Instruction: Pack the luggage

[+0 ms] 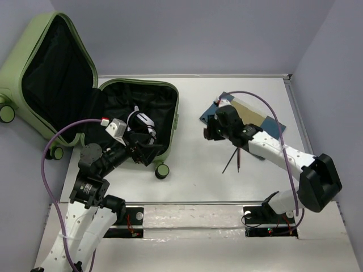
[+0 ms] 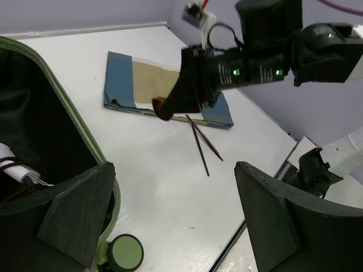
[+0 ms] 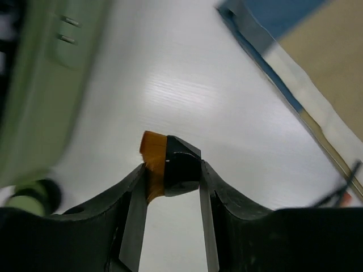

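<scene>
While your R gripper (image 1: 210, 131) clamped a small orange-black item (image 3: 156, 161), L gripper (image 1: 144, 152) agape, you looked mid-carry; next prob. needed a 9 o'clock swing into the luggage (image 1: 174, 113).

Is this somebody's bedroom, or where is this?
Probably a robot test lab, not a bedroom. A left arm and a right arm are bolted to a white table boxed in by plain walls, with a green suitcase lying open on it.

arms (image 1: 85, 226): white links, black joints | cables (image 1: 47, 153): purple | left gripper (image 2: 176, 218), right gripper (image 3: 170, 187): black wedge fingers
</scene>
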Controlling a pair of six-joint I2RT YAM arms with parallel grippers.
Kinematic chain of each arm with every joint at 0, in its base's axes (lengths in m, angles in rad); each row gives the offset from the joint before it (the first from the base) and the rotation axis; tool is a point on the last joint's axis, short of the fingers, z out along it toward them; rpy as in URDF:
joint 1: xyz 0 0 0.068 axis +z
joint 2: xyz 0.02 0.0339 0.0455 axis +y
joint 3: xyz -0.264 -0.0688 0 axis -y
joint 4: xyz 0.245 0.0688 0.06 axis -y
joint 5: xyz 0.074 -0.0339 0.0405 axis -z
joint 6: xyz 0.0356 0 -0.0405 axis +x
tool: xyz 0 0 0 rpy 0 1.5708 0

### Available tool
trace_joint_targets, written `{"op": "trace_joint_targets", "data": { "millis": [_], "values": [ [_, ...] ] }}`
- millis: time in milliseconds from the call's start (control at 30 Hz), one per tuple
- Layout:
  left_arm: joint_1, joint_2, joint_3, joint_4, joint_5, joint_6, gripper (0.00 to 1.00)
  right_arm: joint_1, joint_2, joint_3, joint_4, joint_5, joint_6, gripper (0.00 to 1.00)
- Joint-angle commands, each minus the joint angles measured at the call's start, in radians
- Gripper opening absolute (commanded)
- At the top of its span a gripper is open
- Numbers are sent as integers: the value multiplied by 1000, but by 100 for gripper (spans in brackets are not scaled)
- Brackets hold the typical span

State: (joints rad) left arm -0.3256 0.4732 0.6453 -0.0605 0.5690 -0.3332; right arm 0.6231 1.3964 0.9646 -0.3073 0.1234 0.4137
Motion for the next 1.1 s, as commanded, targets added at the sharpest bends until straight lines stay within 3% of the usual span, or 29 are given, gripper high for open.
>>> {"op": "trace_joint_targets", "data": {
  "millis": [0,67,133,233,267,400,500,567,800,1067],
  "values": [
    [5,-39,20,11,-52,16,99,102,166,329,181,-165,-15,33],
    [8,-44,22,4,-86,17,99,134,274,480,209,-191,-30,34],
    [10,-45,20,-1,-96,16,99,144,441,724,185,-179,-30,60],
    [10,-48,16,-2,-100,14,99,144,573,917,143,-76,-24,84],
    [10,-50,16,-2,-100,14,99,135,584,928,137,-74,-16,85],
    [10,-53,17,-4,-97,14,99,135,497,777,148,-56,-12,83],
    [5,-54,16,-2,-100,16,99,135,336,526,157,65,-6,68],
    [-3,-54,19,-5,-107,14,99,109,200,310,148,172,29,51],
    [-32,-70,24,-16,-139,17,99,-72,-69,-152,-53,269,212,52],
    [-76,-85,24,-24,-169,17,99,-158,-96,-225,-131,317,286,41]
  ]
}}
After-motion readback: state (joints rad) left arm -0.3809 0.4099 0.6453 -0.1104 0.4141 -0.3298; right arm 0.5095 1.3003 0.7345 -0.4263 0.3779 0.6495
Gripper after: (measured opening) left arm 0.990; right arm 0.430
